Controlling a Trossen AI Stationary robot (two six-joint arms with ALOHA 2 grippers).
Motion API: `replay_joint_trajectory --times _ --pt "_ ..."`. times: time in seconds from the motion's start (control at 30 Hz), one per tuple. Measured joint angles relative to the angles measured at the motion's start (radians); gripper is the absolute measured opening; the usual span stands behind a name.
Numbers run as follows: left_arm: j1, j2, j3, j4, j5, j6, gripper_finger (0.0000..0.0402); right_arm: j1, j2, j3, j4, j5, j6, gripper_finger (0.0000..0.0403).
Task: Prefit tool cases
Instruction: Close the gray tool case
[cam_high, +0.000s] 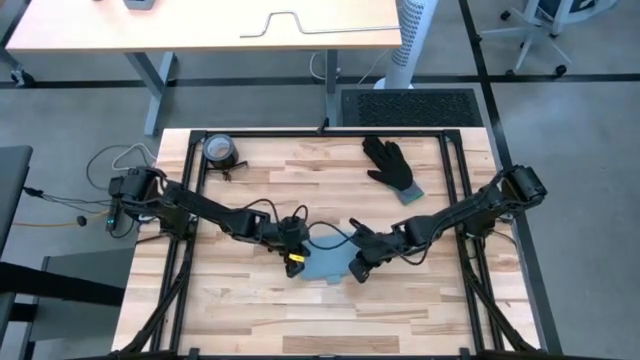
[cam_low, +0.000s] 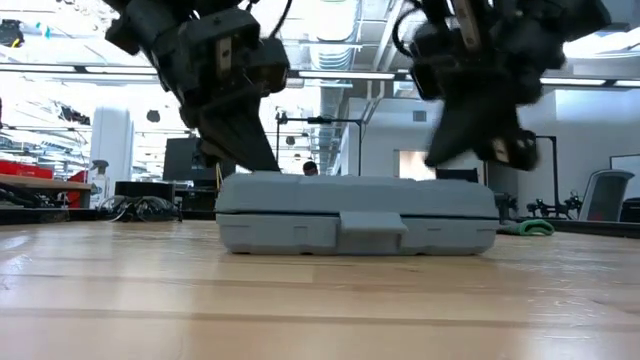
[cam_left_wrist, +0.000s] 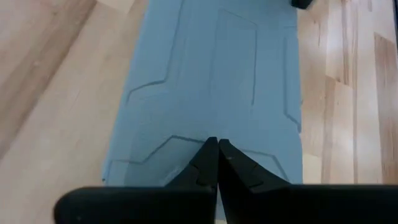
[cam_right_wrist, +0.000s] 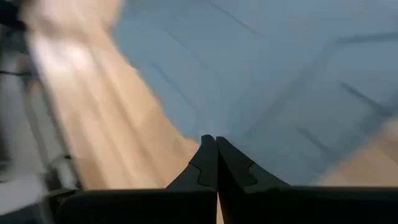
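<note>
Your table (cam_high: 260, 300) carries the case (cam_high: 325, 262) near its middle, lying flat and closed, with its tab facing the low camera. From above, both arms cover much of it, so you see only a patch of blue-grey. The glove (cam_high: 392, 168) lies toward the far right, and the tape roll (cam_high: 219, 150) sits at the far left corner. The left gripper (cam_high: 294, 262) presses on the case's left end, fingers (cam_left_wrist: 208, 167) clenched together on nothing. The right gripper (cam_high: 356, 270) sits at its right end, fingers (cam_right_wrist: 211, 163) likewise pinched empty; its wrist view is blurred
</note>
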Motion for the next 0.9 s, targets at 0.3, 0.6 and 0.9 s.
replay_joint_trajectory --times 0.3,0.6,0.9 --pt "-0.023 -0.168 -0.068 -0.021 -0.083 -0.052 0.0000 -0.050 0.001 0.001 0.442 0.001 -0.070 0.0000" --pt "-0.101 -0.225 -0.352 0.494 -0.118 -0.286 0.0000 -0.103 0.028 -0.001 0.282 -0.007 -0.079 0.0000" --pt "-0.114 -0.254 -0.392 0.629 -0.152 -0.306 0.0000 -0.105 0.160 -0.003 0.391 -0.118 -0.036 0.0000"
